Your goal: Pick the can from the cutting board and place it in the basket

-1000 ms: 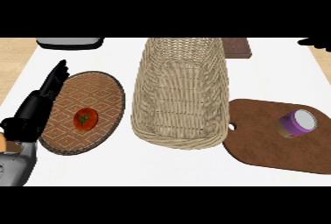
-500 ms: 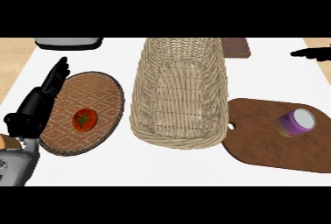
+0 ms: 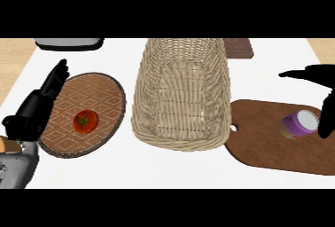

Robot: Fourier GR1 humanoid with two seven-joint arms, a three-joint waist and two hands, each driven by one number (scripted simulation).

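Observation:
A purple can (image 3: 300, 124) with a white lid lies tilted on the brown cutting board (image 3: 268, 148) at the right. My right hand (image 3: 318, 76) hovers just behind and above the can. It is open, its fingers pointing left and its thumb (image 3: 325, 119) hanging down past the can's right side; I cannot tell whether they touch it. The tall wicker basket (image 3: 182, 95) stands in the middle with nothing visible inside. At the left edge my left hand (image 3: 34, 113) rests open, fingers up.
A woven brown plate (image 3: 98, 95) with a red tomato (image 3: 85, 121) lies left of the basket, beside my left hand. At the back stand a grey-white appliance (image 3: 68, 43) and a dark brown block (image 3: 237, 48).
My right hand has come in from the top right corner, moving down and left to the can. The left hand, can and basket have stayed put.

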